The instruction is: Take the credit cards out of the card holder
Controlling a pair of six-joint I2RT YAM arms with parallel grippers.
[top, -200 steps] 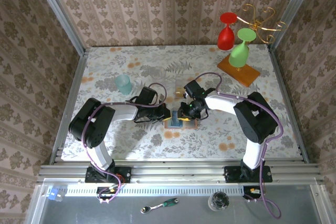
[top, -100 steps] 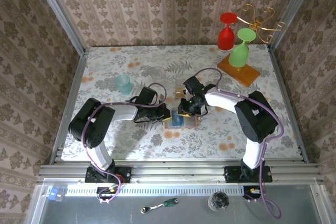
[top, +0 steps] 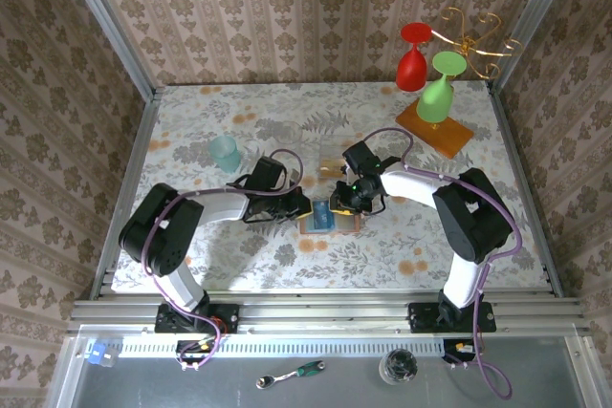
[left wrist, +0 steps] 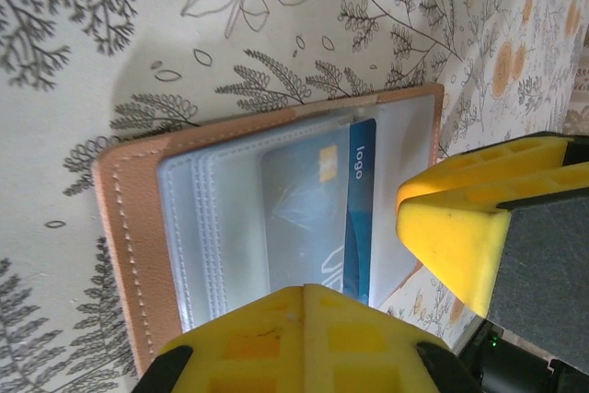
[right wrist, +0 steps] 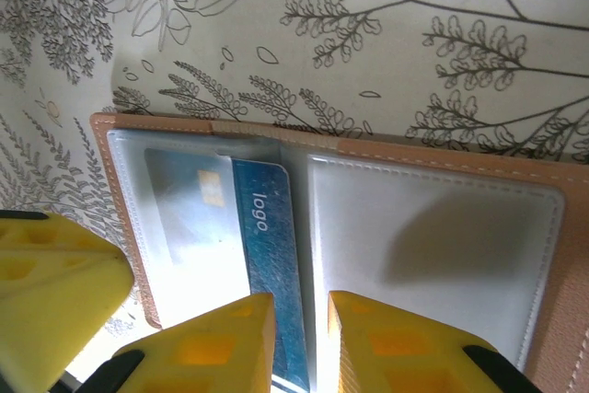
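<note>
My right gripper's (right wrist: 302, 308) jaws were a narrow gap apart, with nothing pinched that I could make out. My left gripper (left wrist: 304, 306) was shut, its tip over the near edge of the card holder (right wrist: 433, 227). The holder lay open and flat mid-table, pockets up. A blue card (right wrist: 269, 227) sat in one pocket, with a bare blue strip poking out toward the centre fold. That strip ran lengthwise straight toward the right jaws and passed between them, so I judged the right arm better placed to draw it. White lettering on the strip read "logo", beside a gold chip.
</note>
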